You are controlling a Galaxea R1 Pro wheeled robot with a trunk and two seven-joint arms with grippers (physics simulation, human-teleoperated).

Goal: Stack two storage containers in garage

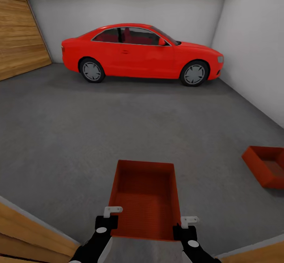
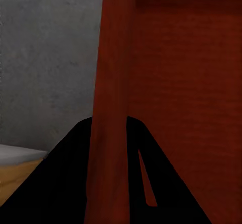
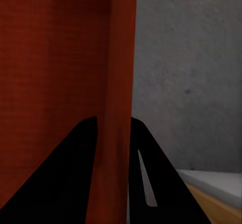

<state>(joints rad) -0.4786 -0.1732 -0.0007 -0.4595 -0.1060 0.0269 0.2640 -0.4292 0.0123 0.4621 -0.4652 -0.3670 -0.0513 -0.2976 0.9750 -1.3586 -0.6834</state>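
I hold an orange-red storage container in front of me above the dark grey garage floor. My left gripper is shut on its left side wall near the close corner. My right gripper is shut on the right side wall. In each wrist view the thin wall runs between two black fingers. The other storage container lies on the floor at the right, cut off by the picture's edge.
A red coupe car is parked across the far end of the garage. White walls close the back and right. A wooden panel stands at the far left, and wood door frame edges flank me low down.
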